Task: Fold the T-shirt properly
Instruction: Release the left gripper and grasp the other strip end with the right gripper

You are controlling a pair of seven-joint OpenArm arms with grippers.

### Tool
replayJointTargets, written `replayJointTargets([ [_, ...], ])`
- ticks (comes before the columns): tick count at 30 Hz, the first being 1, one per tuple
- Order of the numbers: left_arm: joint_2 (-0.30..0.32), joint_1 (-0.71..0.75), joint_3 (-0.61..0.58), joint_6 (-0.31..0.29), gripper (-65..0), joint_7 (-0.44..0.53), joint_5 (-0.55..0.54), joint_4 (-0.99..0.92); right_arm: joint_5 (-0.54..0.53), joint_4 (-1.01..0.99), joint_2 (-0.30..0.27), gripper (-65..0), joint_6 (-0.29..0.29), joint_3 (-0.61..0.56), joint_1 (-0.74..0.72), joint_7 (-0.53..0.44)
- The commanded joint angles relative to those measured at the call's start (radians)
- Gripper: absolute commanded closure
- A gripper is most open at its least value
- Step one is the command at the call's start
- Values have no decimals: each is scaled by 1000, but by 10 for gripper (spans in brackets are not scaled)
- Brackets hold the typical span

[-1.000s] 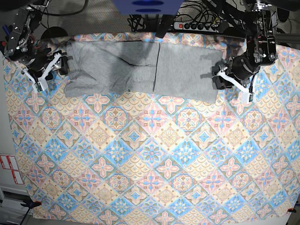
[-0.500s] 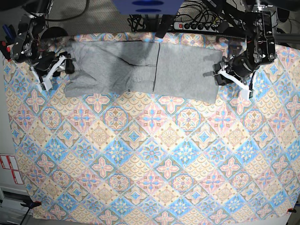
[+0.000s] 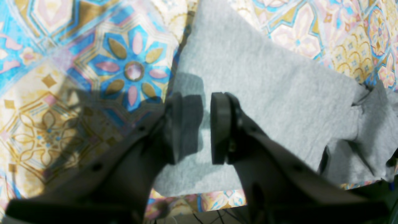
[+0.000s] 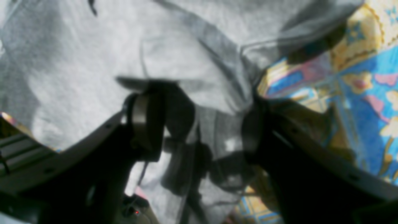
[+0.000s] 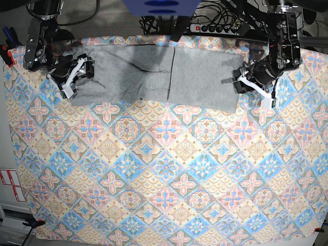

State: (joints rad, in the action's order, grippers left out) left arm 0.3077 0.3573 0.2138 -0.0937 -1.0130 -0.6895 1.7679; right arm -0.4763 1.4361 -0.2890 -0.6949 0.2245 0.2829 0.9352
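The grey T-shirt (image 5: 154,74) lies as a long flat band across the back of the patterned table, with a dark seam line near its middle. At the band's right edge my left gripper (image 5: 239,82) hovers low. In the left wrist view its pads (image 3: 220,124) stand a narrow gap apart over flat grey cloth (image 3: 264,93), and nothing is pinched between them (image 3: 192,127). My right gripper (image 5: 81,73) is over the shirt's rumpled left end. In the right wrist view it (image 4: 199,130) stands wide open above creased fabric (image 4: 93,62), holding nothing.
A floral tablecloth (image 5: 164,169) covers the whole table. A power strip and cables (image 5: 215,28) run along the back edge, beside a blue mount (image 5: 161,6). White labels (image 5: 10,184) sit off the table's left side.
The right arm has swung inward from beside the table's left edge until its open gripper is over the shirt's left end. The left gripper has edged slightly down and toward the shirt's right edge.
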Motion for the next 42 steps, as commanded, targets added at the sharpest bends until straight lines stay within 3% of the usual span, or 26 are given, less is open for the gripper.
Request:
replayJointTargets([
  [1, 9, -4, 6, -2, -158, 13, -11, 17, -12, 13, -11, -373, -3, 5, -4, -5],
  [6, 9, -5, 6, -2, -158, 13, -11, 17, -14, 13, -8, -368, -3, -3, -4, -2],
  [9, 9, -5, 6, -2, -158, 13, -11, 17, -51, 13, -8, -321, -3, -29, -4, 17],
  [13, 9, -5, 6, -2, -158, 13, -12, 19, -120, 12, -8, -164, -3, -46, -4, 17],
  [17, 9, -5, 8, -2, -158, 13, -12, 19, -124, 12, -8, 0, -3, -41, -20, 17],
  [20, 9, -5, 8, -2, -158, 15, -12, 19, -123, 4, -8, -7, -3, -30, -64, 17],
  [26, 9, -5, 26, -2, -157, 15, -14, 20, -120, -128, -9, -2, -3, 143, -121, 17],
  [32, 8, -4, 51, -2, -158, 13, -14, 56, -120, -240, -65, -2, -3, 198, -207, 15],
  [42, 5, 1, 51, -2, -156, 13, -14, 66, -123, -45, -59, -2, -3, 191, -161, 17],
])
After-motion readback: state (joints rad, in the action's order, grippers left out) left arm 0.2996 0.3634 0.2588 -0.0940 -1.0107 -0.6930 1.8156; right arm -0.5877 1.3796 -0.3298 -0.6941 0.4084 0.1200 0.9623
